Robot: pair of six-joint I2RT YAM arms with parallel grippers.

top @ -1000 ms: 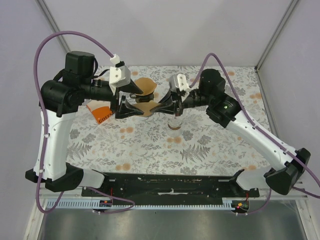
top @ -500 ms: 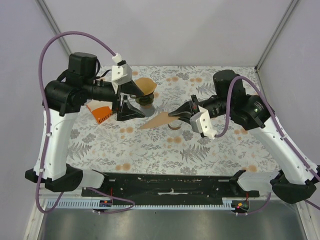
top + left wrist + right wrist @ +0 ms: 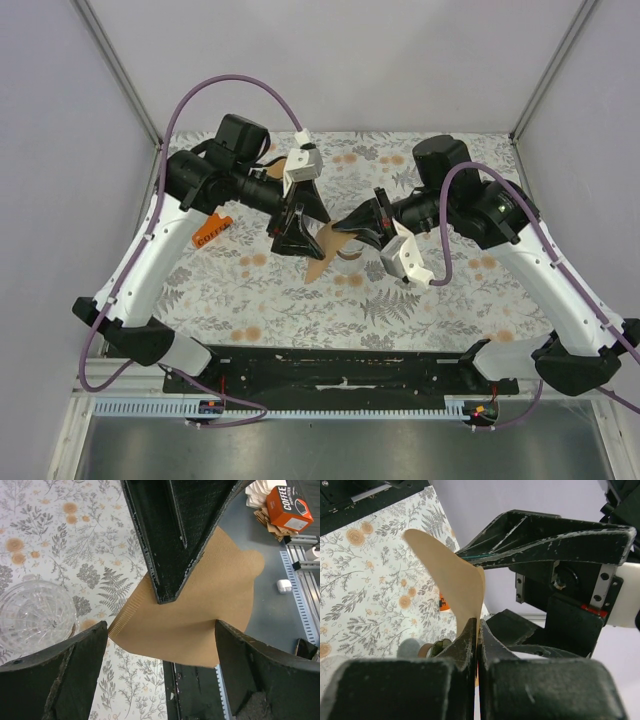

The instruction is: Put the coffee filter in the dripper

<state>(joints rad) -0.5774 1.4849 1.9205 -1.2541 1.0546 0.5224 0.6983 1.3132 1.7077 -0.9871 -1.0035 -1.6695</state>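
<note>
My right pincer is clamped tight on the brown paper coffee filter, held in the air between my arms, above the tabletop and near the glass dripper. The flat fan, crimped along one straight edge, points from that grip toward the near left. My left pincer gapes wide beside it, empty.

Filter: brown paper, flat fan shape, crimped seam along one edge, up off the table, pinched in my right gripper. Dripper: clear ribbed glass, upright on the table (near the filter's tip).
</note>
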